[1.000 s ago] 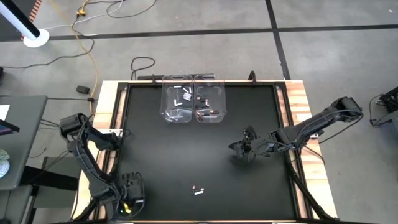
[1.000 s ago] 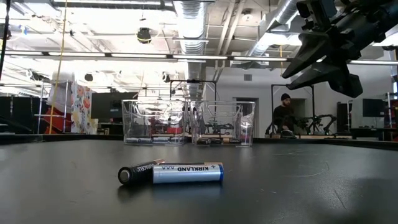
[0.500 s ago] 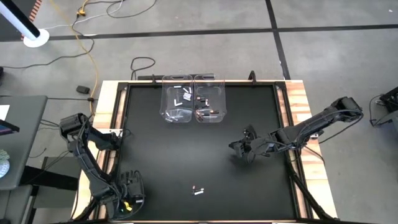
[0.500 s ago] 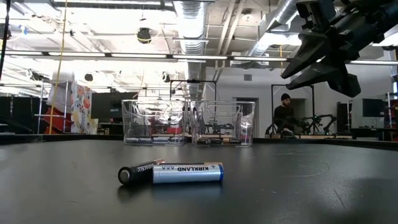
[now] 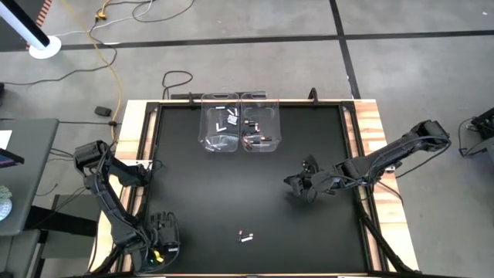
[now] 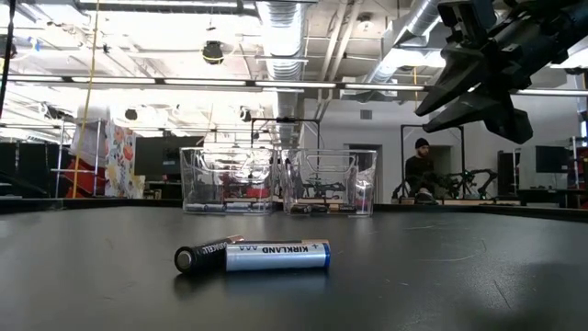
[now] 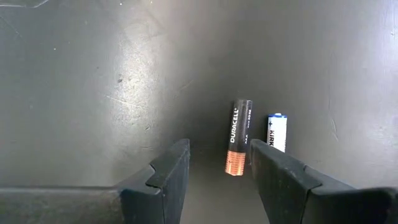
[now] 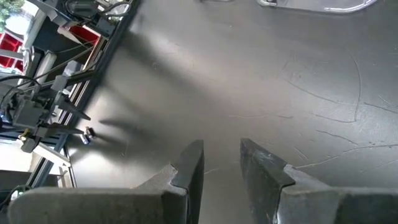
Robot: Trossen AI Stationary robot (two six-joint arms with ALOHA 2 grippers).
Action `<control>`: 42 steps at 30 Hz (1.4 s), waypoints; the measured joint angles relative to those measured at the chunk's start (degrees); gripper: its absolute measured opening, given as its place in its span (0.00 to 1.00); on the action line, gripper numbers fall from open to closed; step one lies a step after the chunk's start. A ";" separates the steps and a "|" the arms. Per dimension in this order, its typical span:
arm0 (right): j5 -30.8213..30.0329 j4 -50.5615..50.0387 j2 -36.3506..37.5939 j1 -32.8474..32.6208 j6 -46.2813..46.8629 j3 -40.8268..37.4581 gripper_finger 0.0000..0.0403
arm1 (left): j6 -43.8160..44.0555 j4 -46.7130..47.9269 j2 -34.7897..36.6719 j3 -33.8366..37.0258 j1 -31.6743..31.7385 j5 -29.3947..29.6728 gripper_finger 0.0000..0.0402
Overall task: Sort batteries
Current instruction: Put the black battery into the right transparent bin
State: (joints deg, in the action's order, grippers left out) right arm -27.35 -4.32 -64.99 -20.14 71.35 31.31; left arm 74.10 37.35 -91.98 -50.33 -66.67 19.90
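**Grippers open, two batteries waiting**

The right gripper (image 5: 298,185) is hovering empty, fingers parted, right of centre. The left gripper (image 7: 217,165), also parted, is sitting lower left. Two batteries (image 5: 245,235) are lying close together, bottom centre; others are resting in the bins (image 5: 238,123).

Grey concrete floor (image 5: 231,62), exposed ceiling ducts (image 6: 285,23), strip lights.

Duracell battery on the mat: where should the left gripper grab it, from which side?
Mid-body, from straight above. The Duracell battery lies flat, beside the Kirkland battery with a gap between, so the fingers should straddle its middle. The left gripper is open, empty.
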 joint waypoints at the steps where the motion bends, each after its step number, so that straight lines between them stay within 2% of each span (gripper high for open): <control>1: 0.00 0.00 0.00 0.00 0.00 0.00 0.30 | 0.04 0.00 0.00 0.00 0.00 0.00 0.41; 30: 0.00 0.01 0.00 -0.02 0.07 0.00 0.30 | 4.04 -1.02 0.00 0.00 0.02 2.06 0.41; 42: 0.00 0.01 0.00 -0.02 0.20 0.00 0.30 | 7.66 -2.91 0.00 0.00 0.02 -2.26 0.41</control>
State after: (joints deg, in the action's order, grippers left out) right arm -27.35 -4.32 -64.99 -20.16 71.55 31.31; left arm 81.76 34.44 -91.98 -50.33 -66.65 17.64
